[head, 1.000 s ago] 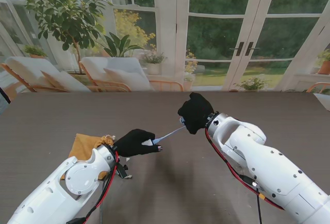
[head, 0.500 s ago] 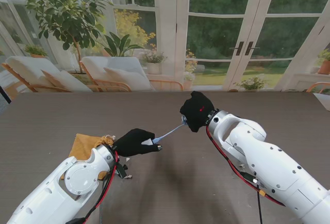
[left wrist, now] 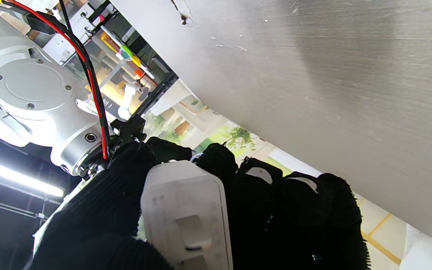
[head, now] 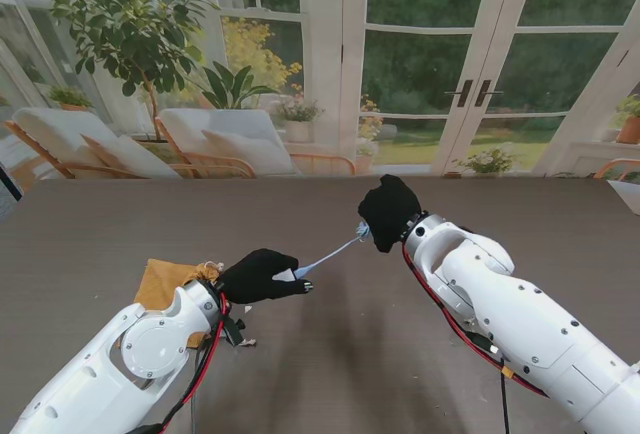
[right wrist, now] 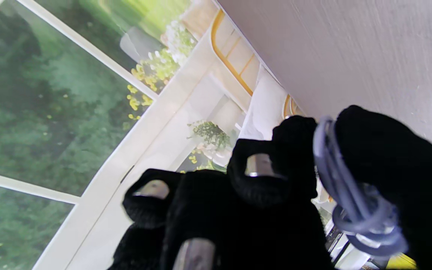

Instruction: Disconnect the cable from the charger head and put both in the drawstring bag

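Observation:
My left hand point(head: 262, 275) in its black glove is shut on the white charger head point(head: 287, 275), held above the table; the left wrist view shows the white block point(left wrist: 186, 213) wedged between thumb and fingers. A pale blue cable point(head: 328, 254) runs taut from the charger up to my right hand point(head: 388, 211), which is shut on a coil of it. In the right wrist view the bluish coil point(right wrist: 351, 202) loops between thumb and fingers. The tan drawstring bag point(head: 165, 282) lies on the table beside my left forearm, partly hidden by it.
The brown table point(head: 320, 354) stretches wide around both arms. Red and black wiring runs along my right arm point(head: 520, 324). Windows, chairs and plants stand beyond the far edge.
My right hand has shifted slightly to the right and farther from me, holding the cable coil. The left hand with the charger head has stayed put.

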Controlling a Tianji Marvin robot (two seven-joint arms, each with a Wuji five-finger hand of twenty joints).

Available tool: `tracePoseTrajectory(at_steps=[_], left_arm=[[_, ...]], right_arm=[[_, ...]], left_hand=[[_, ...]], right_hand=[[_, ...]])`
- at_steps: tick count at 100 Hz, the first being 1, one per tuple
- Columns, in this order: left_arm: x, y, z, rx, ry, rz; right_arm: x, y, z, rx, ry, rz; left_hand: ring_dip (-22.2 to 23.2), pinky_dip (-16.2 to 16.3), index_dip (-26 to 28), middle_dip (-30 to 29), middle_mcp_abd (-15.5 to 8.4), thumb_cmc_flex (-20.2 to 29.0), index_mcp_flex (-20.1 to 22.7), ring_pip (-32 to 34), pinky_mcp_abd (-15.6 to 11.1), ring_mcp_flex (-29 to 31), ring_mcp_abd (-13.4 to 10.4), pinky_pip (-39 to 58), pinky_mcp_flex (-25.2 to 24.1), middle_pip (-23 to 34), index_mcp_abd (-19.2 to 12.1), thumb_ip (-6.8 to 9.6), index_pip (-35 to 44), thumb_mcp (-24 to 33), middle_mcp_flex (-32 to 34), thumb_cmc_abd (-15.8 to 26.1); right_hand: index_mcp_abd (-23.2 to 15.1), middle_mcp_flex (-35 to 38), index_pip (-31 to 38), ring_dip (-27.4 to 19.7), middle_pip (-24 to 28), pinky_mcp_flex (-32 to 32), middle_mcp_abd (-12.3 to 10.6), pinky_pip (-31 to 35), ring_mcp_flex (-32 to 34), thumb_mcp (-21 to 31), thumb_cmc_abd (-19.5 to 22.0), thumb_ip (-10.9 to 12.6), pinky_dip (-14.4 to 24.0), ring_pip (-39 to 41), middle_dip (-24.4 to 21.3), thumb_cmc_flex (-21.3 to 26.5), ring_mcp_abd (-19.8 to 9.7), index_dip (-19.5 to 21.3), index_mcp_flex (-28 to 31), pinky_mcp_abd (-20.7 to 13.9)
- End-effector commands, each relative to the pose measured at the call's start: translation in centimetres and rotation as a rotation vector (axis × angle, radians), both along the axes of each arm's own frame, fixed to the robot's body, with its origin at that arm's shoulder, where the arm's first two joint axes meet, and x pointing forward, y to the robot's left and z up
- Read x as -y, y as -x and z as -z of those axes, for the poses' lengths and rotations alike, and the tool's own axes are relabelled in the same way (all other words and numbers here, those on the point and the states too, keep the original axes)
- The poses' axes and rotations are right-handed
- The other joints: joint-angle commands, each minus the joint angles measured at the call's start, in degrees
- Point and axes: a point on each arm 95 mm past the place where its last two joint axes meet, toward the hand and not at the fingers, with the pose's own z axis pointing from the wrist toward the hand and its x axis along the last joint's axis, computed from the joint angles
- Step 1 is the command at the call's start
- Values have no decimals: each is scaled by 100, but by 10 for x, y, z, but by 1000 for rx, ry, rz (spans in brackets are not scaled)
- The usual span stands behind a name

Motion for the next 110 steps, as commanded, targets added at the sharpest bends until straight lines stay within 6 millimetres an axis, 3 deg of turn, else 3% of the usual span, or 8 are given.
tracePoseTrajectory(at_steps=[1, 35, 61, 81, 91, 103, 110], left_arm=[[-2, 3, 3, -16, -19, 10], [-1, 3, 4, -32, -23, 13], [0, 2, 4, -48, -21, 16], [0, 3, 3, -59, -23, 17], [0, 3, 3, -65, -26, 17], [1, 3, 3, -71, -27, 18], [1, 2, 3, -72, -27, 20]], right_arm=[[13, -5, 4, -7, 20, 50], [14, -1, 10, -66, -80, 60], [9, 11, 17, -127, -180, 35], [5, 15, 22, -167, -215, 12], [4, 16, 24, -189, -215, -10], [4, 17, 26, -217, -219, -30], [4, 17, 27, -227, -221, -39]], left_hand=[[-6, 128, -2, 69, -116, 294, 496, -52, -356, 75, 100, 701, -72, 107, -344, 128, 368, 456, -93, 376], [-9, 115, -3, 67, -117, 303, 494, -59, -368, 68, 97, 690, -85, 103, -349, 128, 372, 446, -99, 384], [-14, 107, -8, 62, -110, 308, 477, -74, -375, 54, 97, 681, -109, 86, -349, 129, 360, 430, -116, 391], [-20, 99, -12, 58, -106, 312, 466, -97, -382, 32, 96, 672, -126, 72, -349, 131, 352, 410, -126, 402], [-24, 94, -19, 52, -100, 321, 461, -114, -384, 16, 98, 663, -143, 54, -350, 133, 339, 406, -144, 399], [-26, 90, -24, 48, -96, 318, 459, -126, -383, 8, 103, 659, -153, 43, -357, 132, 329, 393, -147, 403], [-27, 88, -26, 46, -93, 318, 451, -139, -386, -9, 103, 658, -155, 35, -360, 132, 324, 386, -155, 409]], right_hand=[[63, 414, 452, 70, 524, 3246, 593, 1540, 30, 1103, -124, 477, 243, 125, 94, 796, -1426, 168, 574, -1042], [105, 411, 492, 57, 535, 3243, 558, 1548, 29, 1103, 118, 352, 237, 128, 79, 675, -1410, 230, 422, -999], [158, 412, 448, 71, 526, 3245, 719, 1548, 23, 1103, 474, 301, 260, 173, 50, 378, -1291, 36, 397, -927], [363, 413, 341, 57, 442, 3241, 894, 1548, 21, 884, 700, -120, 240, 192, 11, 256, -1194, -87, 279, -902], [507, 417, 207, 38, 328, 3237, 1002, 1548, 20, 495, 1206, -210, 218, 196, -31, 109, -1181, -168, 241, -889], [711, 417, -12, 22, 208, 3224, 1079, 1548, 21, -257, 2377, 25, 142, 186, -73, -176, -1216, -157, 199, -805], [759, 415, -56, 22, 172, 3221, 1071, 1548, 22, -504, 2749, 82, 137, 180, -84, -251, -1242, -148, 163, -776]])
